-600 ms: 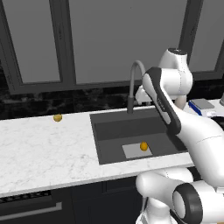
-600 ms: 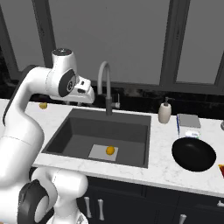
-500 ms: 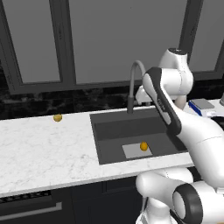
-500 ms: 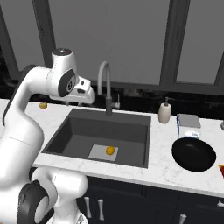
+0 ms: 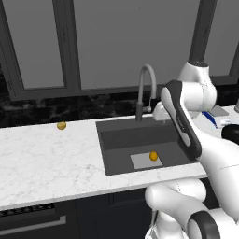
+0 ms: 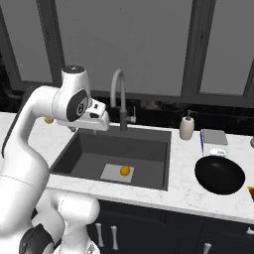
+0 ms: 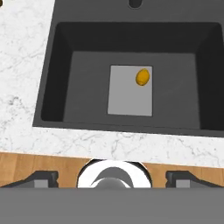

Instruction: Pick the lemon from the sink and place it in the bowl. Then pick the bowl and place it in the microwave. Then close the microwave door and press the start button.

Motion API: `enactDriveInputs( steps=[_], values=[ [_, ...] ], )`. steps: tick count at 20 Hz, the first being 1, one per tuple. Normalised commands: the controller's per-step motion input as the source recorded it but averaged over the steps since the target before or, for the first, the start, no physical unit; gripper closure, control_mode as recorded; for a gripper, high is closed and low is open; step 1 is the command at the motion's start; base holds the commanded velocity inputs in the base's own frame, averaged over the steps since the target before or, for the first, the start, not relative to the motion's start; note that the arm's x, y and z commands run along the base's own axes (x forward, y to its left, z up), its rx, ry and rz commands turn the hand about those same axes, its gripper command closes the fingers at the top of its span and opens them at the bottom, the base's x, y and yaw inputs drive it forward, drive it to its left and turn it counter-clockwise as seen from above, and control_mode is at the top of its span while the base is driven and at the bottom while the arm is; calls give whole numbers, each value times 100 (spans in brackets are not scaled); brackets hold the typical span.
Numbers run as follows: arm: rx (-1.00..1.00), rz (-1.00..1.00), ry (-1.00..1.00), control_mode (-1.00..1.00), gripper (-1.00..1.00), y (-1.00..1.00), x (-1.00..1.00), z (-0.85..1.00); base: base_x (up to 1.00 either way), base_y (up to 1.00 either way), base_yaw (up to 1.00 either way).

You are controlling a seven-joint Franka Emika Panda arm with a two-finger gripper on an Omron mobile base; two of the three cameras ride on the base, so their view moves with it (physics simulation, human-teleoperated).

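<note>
Gripper (image 7: 111, 177) wide open, empty, high over sink (image 7: 57, 78). Lemon (image 7: 142, 77) round, on mat (image 7: 127, 98) — may roll off pads if descent off-centre.

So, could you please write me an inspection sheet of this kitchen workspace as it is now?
Surface: white marbled counter around a dark sink.
Job's things: lemon lies on the pale mat in the sink; black bowl sits on the counter, right of the sink.
Clutter: small yellow ball, soap bottle, box.
Grippers: gripper open, above the sink, holding nothing.
Cables: nothing seen.
Surroundings: curved tap, dark windows behind.
</note>
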Motion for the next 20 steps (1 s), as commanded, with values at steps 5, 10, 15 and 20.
enactDriveInputs(
  steps=[5, 10, 15, 20],
  values=[
    [0, 0, 7, -100, -100, -50, 4, -51, 0, 0, 0],
    [0, 0, 6, -100, -100, -35, 15, -48, 0, 0, 0],
    [0, 0, 2, -100, -100, -17, 16, -45, 0, 0, 0],
    [0, 0, 0, -100, -100, -6, 25, -45, 0, 0, 0]
  ],
)
